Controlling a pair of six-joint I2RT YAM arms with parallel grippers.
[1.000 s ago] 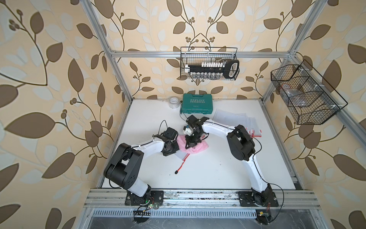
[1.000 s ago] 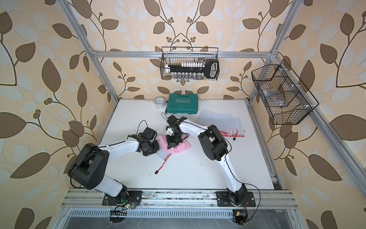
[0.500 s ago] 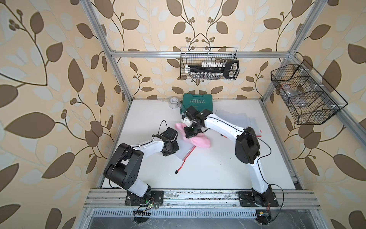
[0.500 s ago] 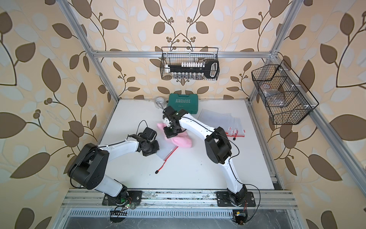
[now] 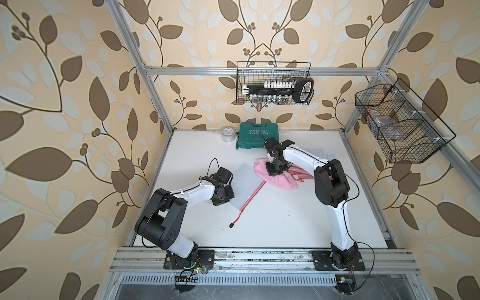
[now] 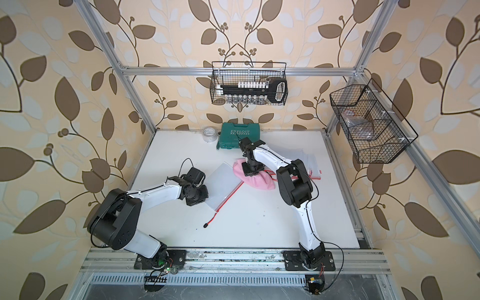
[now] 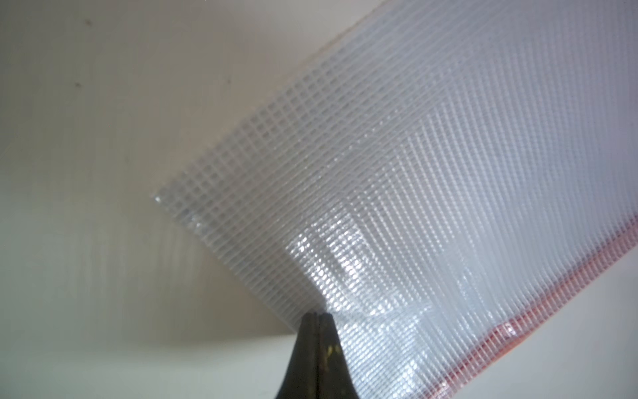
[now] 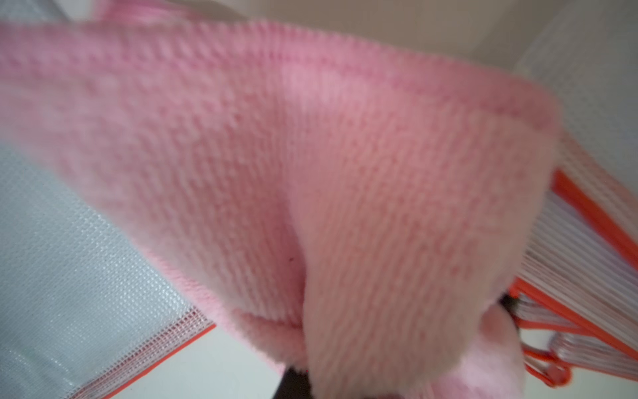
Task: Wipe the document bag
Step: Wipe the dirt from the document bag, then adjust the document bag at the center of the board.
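The document bag, clear mesh plastic with a red zip edge, lies flat on the white table. My left gripper is shut, and its tips press down on the bag's near left edge. My right gripper is shut on a pink cloth. The cloth rests over the bag's far right corner. In the right wrist view the cloth hides the jaws almost wholly; the bag shows beside it.
A stack of other red-zipped bags lies just right of the cloth. A green tool case and a tape roll stand at the back. The bag's red cord trails forward. Wire baskets hang on the walls.
My right gripper has dragged the pink cloth from the bag's middle toward the back, then right to the bag's far right corner. The left gripper has stayed put on the bag's edge.
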